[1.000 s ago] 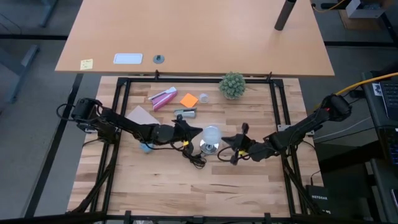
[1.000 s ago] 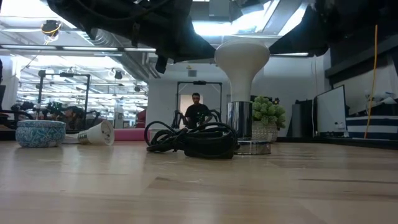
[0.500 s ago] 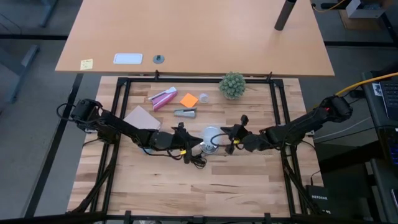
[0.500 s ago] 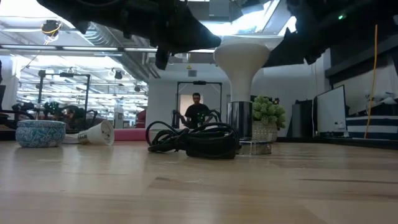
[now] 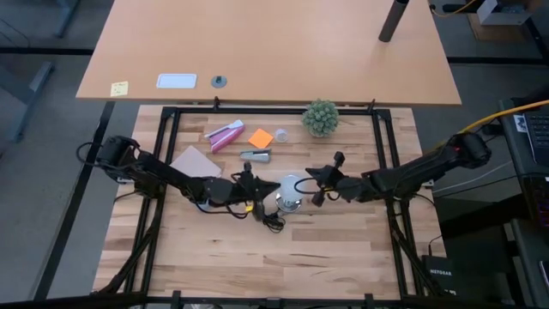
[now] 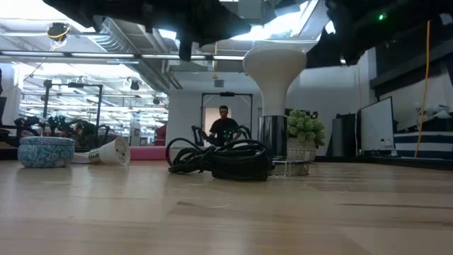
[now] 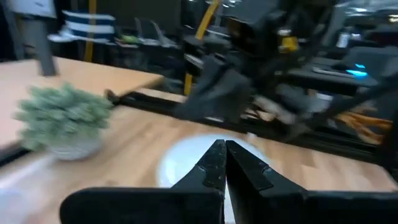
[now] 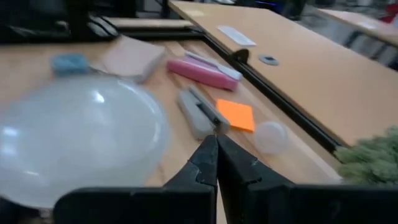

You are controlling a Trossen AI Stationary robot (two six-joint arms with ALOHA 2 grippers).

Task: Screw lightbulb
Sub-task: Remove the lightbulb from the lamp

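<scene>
Standing upright in its socket [image 6: 272, 145], the lightbulb [image 5: 292, 186] sits free between left gripper [image 5: 255, 188] and right gripper [image 5: 317, 182], both jaws pressed together, probably seated

Two dark jointed arms, black cabling, tapered black fingers [image 7: 214, 163].

We are seeing the lightbulb [image 5: 292, 186] standing upright near the middle of the wooden table, its white frosted dome [image 6: 274, 64] pointing up and its narrow neck tapering down into the shiny metal socket [image 6: 272, 137]. It is sitting just left of the green plant [image 6: 305, 127] in the low view.
</scene>
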